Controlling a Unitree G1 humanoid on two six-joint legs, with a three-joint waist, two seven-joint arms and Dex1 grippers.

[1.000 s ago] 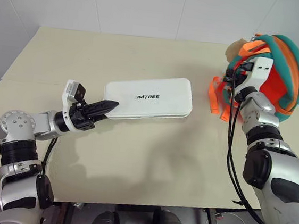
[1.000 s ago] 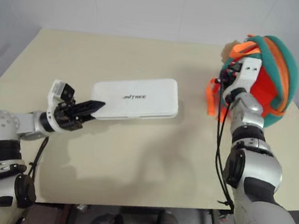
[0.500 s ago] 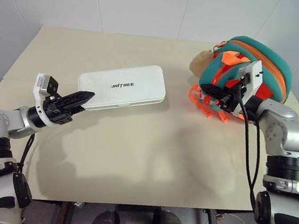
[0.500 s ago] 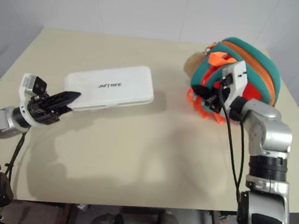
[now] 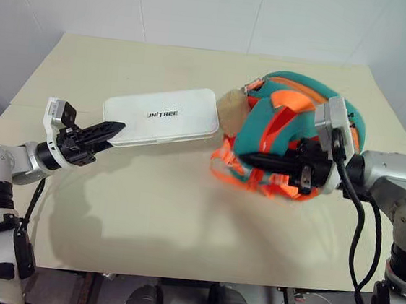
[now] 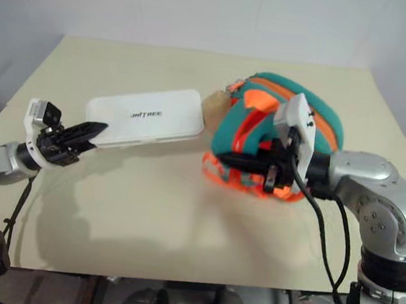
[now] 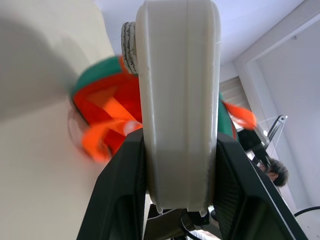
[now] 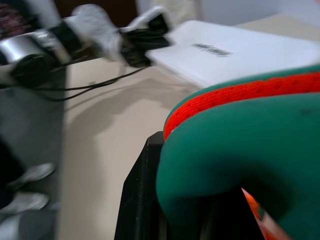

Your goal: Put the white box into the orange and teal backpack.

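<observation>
My left gripper (image 5: 112, 129) is shut on the left end of the white box (image 5: 162, 115), a long flat case lettered UNITREE. It holds the box about level over the left half of the table. In the left wrist view the white box (image 7: 177, 100) stands edge-on between my two black fingers (image 7: 120, 190). The orange and teal backpack (image 5: 292, 129) hangs mid-table to the right of the box. Its tan pom-pom (image 5: 230, 110) is almost at the box's right end. My right gripper (image 5: 251, 159) is shut on the backpack's teal edge (image 8: 250, 130), fingers pointing left.
The beige table (image 5: 182, 215) has bare room in front of the box and backpack and along its far edge. White walls close in behind and to the left. Orange webbing loops (image 5: 223, 170) dangle under the backpack onto the tabletop.
My right arm has swung the backpack from the table's far right corner in toward the middle, close to the box. The left gripper carried the box a little to the left, then held still.
</observation>
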